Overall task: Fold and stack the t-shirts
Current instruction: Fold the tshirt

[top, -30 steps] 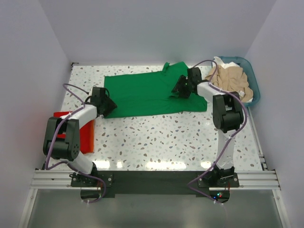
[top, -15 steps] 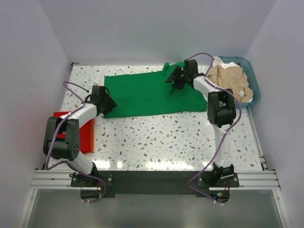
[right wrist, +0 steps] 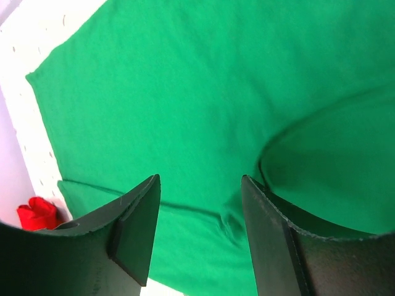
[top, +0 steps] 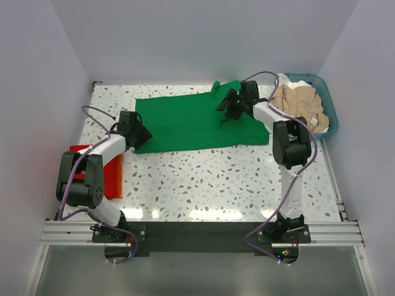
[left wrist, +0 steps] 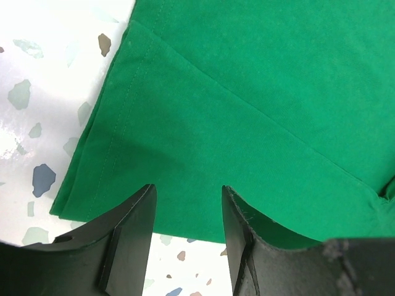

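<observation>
The green shirt (top: 191, 123) lies partly folded across the far half of the table (top: 210, 179), collar end toward the basket (top: 331, 117), with one crease running across it. A red shirt (top: 111, 176) sits folded at the table's left edge, well apart from the green one. Beige (top: 299, 102) and white shirts wait heaped in the basket.

The left claw (top: 142, 137) hovers at the green shirt's near-left corner. Its jaws are partly apart, with only cloth showing below the gap and nothing pinched. The right claw (top: 226, 105) hangs over the shirt's right part near the sleeve and collar. Its jaws are partly open and it is empty too.

The step in hand looks like the next fold of the green shirt, with both claws lining up on their ends. Next, each claw probably needs to drop onto an edge, catch the top layer cleanly and close. Then both should lift together and carry the cloth over evenly. A grip on one side only would likely skew the fold.
</observation>
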Robot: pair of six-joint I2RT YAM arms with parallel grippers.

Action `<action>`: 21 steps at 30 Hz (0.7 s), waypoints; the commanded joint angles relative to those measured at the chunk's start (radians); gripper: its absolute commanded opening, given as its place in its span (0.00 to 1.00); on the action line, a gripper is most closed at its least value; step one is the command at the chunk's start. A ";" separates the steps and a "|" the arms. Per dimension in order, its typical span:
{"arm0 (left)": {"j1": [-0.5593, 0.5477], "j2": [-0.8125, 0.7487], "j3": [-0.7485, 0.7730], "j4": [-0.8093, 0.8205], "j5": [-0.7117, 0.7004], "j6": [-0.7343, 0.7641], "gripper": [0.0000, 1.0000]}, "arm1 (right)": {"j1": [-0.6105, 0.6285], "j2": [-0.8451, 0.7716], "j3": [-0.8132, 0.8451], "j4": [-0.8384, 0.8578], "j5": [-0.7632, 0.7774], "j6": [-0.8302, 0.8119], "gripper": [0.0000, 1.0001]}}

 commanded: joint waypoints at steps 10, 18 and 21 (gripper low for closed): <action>-0.004 0.016 0.011 0.066 0.026 0.011 0.52 | -0.074 -0.263 -0.243 0.132 0.104 -0.008 0.58; -0.004 0.029 0.015 0.076 0.032 0.003 0.51 | -0.025 -0.228 -0.295 0.097 0.135 -0.051 0.14; -0.004 0.035 0.018 0.076 0.035 0.001 0.51 | 0.002 -0.161 -0.217 0.054 0.134 -0.068 0.14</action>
